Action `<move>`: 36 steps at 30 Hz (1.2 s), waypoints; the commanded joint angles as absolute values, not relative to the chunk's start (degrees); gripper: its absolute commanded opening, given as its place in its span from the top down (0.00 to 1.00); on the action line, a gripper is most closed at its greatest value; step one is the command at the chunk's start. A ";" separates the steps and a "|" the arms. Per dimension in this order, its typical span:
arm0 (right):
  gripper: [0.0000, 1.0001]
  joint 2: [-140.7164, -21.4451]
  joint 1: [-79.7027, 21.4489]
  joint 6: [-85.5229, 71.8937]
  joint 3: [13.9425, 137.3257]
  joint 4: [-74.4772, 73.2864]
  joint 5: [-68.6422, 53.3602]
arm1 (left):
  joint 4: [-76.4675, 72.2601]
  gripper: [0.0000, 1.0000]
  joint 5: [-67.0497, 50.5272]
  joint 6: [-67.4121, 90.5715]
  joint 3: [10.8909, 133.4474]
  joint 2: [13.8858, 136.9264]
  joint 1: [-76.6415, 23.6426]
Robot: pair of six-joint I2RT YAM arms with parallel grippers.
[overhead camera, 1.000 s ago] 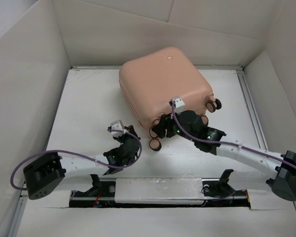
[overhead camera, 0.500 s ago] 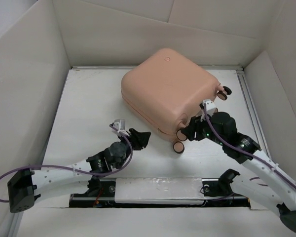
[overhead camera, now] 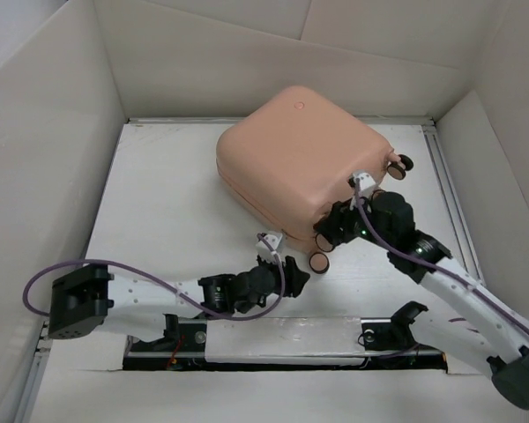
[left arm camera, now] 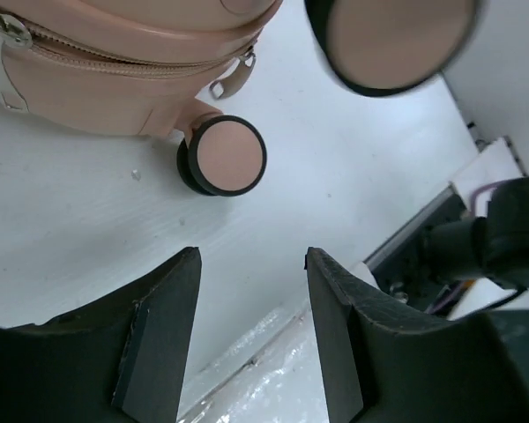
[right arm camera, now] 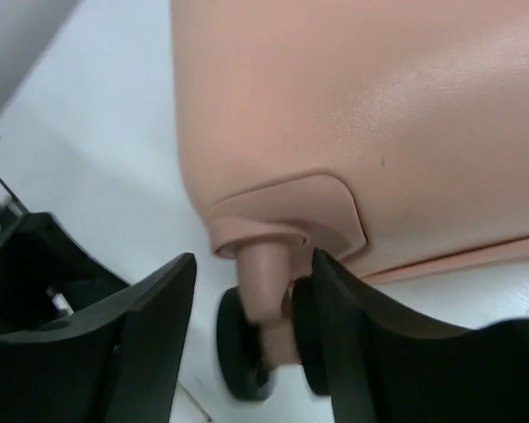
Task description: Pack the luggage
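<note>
Luggage point(overhead camera: 300, 159) is lying closed, upper centre of the table point(overhead camera: 159, 203). The stiff, smooth shell is probably slippery, so wheel stems or the zip seam are offering the surest hold. Right claw point(overhead camera: 329, 236) is standing released astride one wheel stem point(right arm camera: 263, 291). Left claw point(left arm camera: 251, 260) is hovering released, empty, below a near wheel point(left arm camera: 222, 156). Walls point(overhead camera: 53, 132) are crowding the far edge, leaving room at frame left.
</note>
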State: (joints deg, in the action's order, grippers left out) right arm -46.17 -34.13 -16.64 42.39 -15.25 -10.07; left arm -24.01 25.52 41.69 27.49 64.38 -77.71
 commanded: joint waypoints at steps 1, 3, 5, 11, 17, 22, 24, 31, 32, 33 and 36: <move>0.43 -52.55 -34.62 -16.61 42.89 -11.61 -15.63 | -26.28 0.53 33.22 39.81 31.82 68.20 -79.01; 0.57 -55.18 -36.12 -17.31 42.36 -7.92 -16.35 | -26.80 0.54 33.75 41.92 30.69 67.59 -79.01; 0.58 -57.12 -37.88 -17.31 43.76 -5.90 -16.96 | -29.26 0.54 34.45 41.92 28.58 64.45 -79.01; 0.56 -62.40 -39.72 -18.71 52.72 -2.73 -19.51 | -29.27 0.46 32.52 44.29 26.54 61.35 -79.01; 0.31 -65.31 -41.48 -19.86 61.17 -2.90 -21.01 | -29.27 0.49 37.34 43.51 29.17 69.25 -79.01; 0.31 -55.92 -42.01 -21.17 56.71 -2.90 -15.83 | -27.95 0.55 52.98 44.12 32.86 77.07 -79.01; 0.39 -51.44 -42.01 -21.18 55.20 -2.90 -15.82 | -27.95 0.55 58.59 43.08 36.02 81.64 -79.01; 0.41 -41.42 -42.01 -21.18 46.24 -3.96 -8.80 | -30.39 0.55 69.16 40.20 39.90 89.90 -79.01; 0.41 -40.70 -42.01 -21.18 45.27 -3.96 -8.79 | -32.06 0.56 69.78 40.17 39.90 90.87 -78.23; 0.41 -40.17 -42.01 -21.18 43.96 -3.96 -9.83 | -32.08 0.57 70.39 40.17 40.77 92.88 -77.09; 0.43 -39.64 -42.01 -21.18 42.72 -3.96 -13.17 | -31.55 0.60 74.69 40.69 43.41 96.49 -76.55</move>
